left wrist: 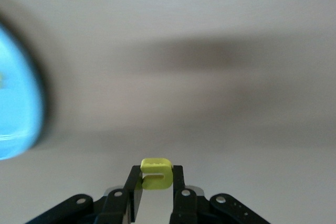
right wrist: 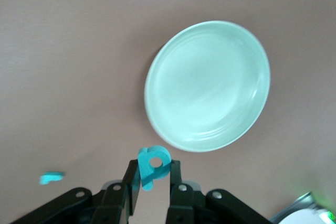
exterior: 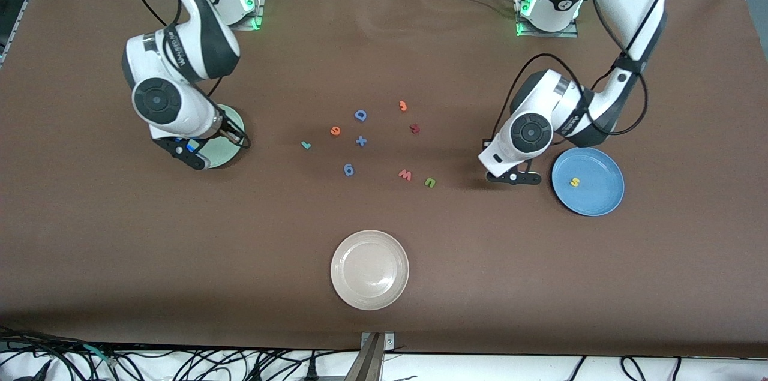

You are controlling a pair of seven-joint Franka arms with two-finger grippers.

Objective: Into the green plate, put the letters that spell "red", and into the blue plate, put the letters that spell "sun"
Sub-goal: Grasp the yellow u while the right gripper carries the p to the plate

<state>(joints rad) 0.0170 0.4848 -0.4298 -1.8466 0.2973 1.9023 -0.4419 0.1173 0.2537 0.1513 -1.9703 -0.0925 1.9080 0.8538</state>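
Right wrist view: teal d (right wrist: pixel 153 165) pinched between right fingers (right wrist: pixel 135 178), green plate (right wrist: pixel 208 85) just ahead, ready for dropping. Left fingers (left wrist: pixel 177 183) clamped on yellow arch letter (left wrist: pixel 156 172), blue plate (left wrist: pixel 18 103) off beside.

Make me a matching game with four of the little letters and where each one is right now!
Things:
1. yellow s
2. yellow arch letter
3. teal d
4. orange e

Places:
A. pinched in the right gripper
B. lying on the brown table
C. lying in the blue plate
D. pinched in the left gripper

Pairs: 1-C, 2-D, 3-A, 4-B
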